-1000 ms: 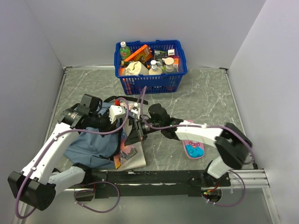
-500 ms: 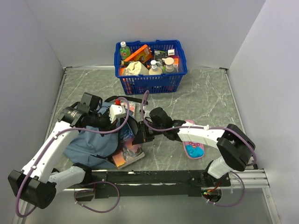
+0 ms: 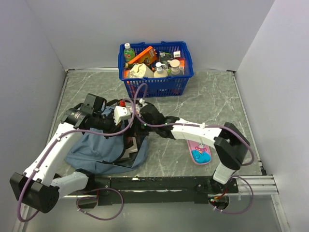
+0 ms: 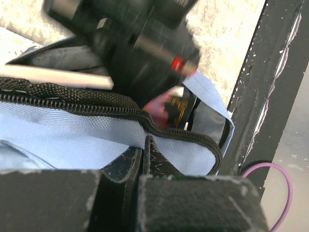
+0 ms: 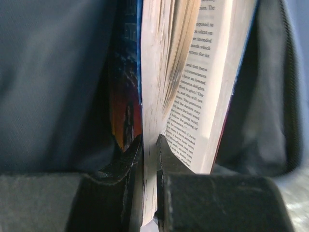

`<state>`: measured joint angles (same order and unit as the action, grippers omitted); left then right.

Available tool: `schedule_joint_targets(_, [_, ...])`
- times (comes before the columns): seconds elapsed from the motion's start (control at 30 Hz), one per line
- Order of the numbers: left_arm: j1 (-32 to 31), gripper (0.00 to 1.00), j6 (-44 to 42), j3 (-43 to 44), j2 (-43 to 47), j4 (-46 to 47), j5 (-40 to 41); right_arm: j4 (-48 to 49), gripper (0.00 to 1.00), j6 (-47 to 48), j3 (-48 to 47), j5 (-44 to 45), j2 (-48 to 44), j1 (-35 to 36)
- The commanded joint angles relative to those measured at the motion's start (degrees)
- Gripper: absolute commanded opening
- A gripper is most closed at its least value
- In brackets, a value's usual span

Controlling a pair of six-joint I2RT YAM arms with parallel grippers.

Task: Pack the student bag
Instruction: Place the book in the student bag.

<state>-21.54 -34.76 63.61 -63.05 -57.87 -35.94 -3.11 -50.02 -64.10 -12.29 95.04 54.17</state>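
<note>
Grey veined table [image 3: 217,96], walled in white on three sides. At its near left corner, the student bag [image 3: 96,151]: soft grey-blue fabric, slumped flat, mouth unzipped and turned toward the middle of the table, dark zip round the opening.

Toward the far edge, about mid-width, a blue plastic basket [image 3: 154,87], packed with bottles, cartons and packets, well apart from the bag.

Over the bag from the near left corner, the left arm [image 3: 53,150], bent at the elbow. From the near right corner across to the bag's mouth, the right arm [image 3: 203,135], stretched long.

Inside that mouth, a paperback book [image 5: 193,96], held on edge, printed pages fanned to one side, colourful cover to the other, dark bag lining on both sides.

Close to the near edge, right of centre, a small pink pencil case [image 3: 199,153], flat on the table, just beside the right arm in the overhead view and apart from the bag.

On the blue fabric just under the zip, at the rim of the bag's mouth, the left gripper [image 4: 144,147], fingers pressed together and pinching the cloth.

Down in the opening, the right gripper [image 5: 148,145], clamped on the book's lower edge, the narrow gap between its fingers filled by a sheaf of pages.
</note>
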Motion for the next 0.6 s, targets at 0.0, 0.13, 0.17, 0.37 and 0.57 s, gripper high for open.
schedule_joint_targets(0.0, [-0.34, 0.01, -0.74, 2.3, -0.06, 0.12, -5.98, 4.08, 0.0, -1.75, -7.88, 3.25, 2.95, 2.69])
schedule_joint_targets(0.13, [-0.34, 0.01, -1.27, 1.87, -0.06, 0.12, -5.8, 1.81, 0.09, -1.84, -8.94, -3.34, 5.06, 4.36])
schedule_joint_targets(0.17, [-0.34, 0.01, -1.36, 1.69, -0.06, 0.12, -5.54, -1.25, 0.19, -0.7, -8.68, -3.35, 4.37, 4.8])
schedule_joint_targets(0.37, [-0.34, 0.01, -2.67, 0.72, 0.12, -0.14, -4.22, -4.44, 0.56, 2.64, -1.48, -3.09, -4.14, 2.96])
schedule_joint_targets(0.57, [-0.34, 0.01, -2.86, -0.51, 0.73, -0.23, -3.26, -6.29, 0.49, 7.13, 1.42, 1.48, -11.37, -0.55])
